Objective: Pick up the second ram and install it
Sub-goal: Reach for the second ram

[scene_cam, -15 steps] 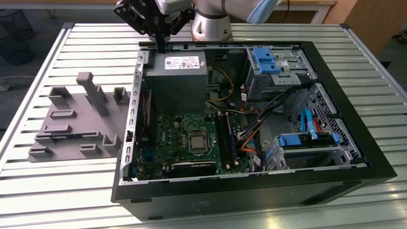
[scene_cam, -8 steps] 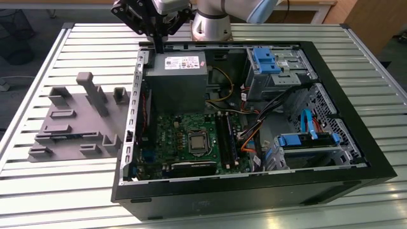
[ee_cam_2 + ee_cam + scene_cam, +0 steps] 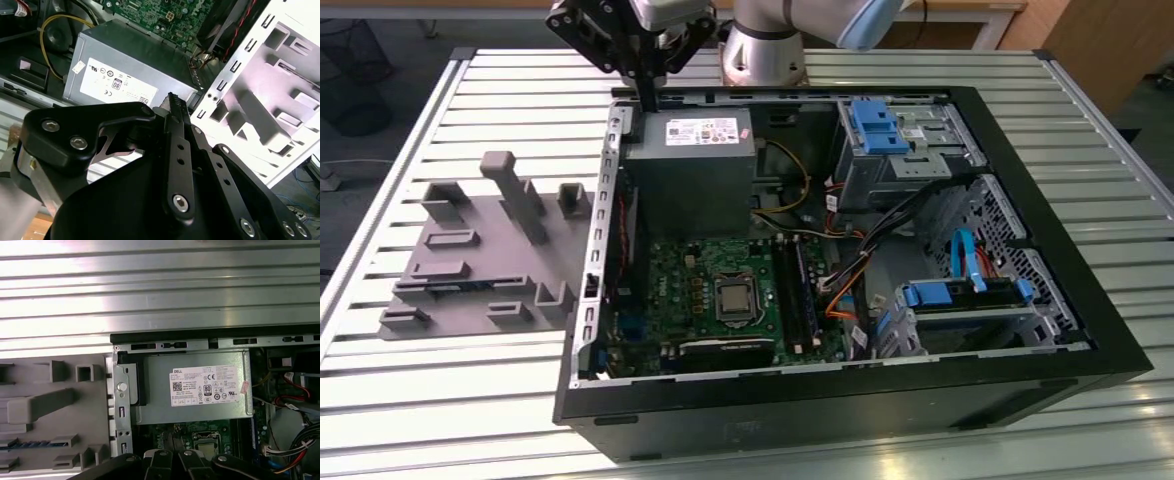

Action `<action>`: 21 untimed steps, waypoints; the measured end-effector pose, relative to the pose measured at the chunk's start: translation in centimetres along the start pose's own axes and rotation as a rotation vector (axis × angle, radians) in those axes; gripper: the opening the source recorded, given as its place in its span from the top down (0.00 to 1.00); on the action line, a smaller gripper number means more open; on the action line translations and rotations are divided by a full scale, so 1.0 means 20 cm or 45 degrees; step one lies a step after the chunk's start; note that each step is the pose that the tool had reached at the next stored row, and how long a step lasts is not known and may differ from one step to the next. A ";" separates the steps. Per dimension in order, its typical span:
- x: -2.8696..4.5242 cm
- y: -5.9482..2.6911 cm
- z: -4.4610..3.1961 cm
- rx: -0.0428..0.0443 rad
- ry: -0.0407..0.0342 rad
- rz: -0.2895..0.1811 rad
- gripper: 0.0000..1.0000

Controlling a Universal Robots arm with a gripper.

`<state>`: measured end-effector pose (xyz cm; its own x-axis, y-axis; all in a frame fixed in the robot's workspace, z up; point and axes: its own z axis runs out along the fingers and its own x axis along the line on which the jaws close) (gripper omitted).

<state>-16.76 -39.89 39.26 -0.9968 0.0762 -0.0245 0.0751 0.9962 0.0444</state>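
The second ram (image 3: 30, 444) stands on edge in a slot of the grey slotted holder (image 3: 467, 270), on the table to the exterior view's left of the open computer case (image 3: 854, 400); it shows as a thin dark strip (image 3: 454, 289). My gripper (image 3: 647, 98) hangs above the case's far left corner, over the grey power supply (image 3: 687, 170). Its fingers (image 3: 173, 102) are shut together with nothing between them. The green motherboard (image 3: 720, 300) lies in the case's near half, with black memory slots (image 3: 794, 290) beside the silver processor.
The case's metal wall (image 3: 600, 230) separates the holder from the inside. Blue drive bays (image 3: 961, 295) and bundled cables (image 3: 854, 275) fill the case's right side. The holder's tall grey posts (image 3: 520, 200) rise near the case wall. Everything rests on a slatted metal table (image 3: 454, 400).
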 end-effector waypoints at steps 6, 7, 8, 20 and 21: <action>0.017 -0.001 0.000 0.000 0.0001 0.000 0.89; 0.020 -0.002 0.000 0.000 0.0000 0.000 0.89; 0.022 -0.002 0.000 0.000 0.0000 0.000 0.89; 0.058 -0.004 -0.001 0.000 0.0000 0.000 0.89; 0.061 -0.005 -0.001 0.000 0.0000 0.000 0.89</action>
<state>-17.97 -39.89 39.25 -0.9968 0.0762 -0.0245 0.0751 0.9962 0.0444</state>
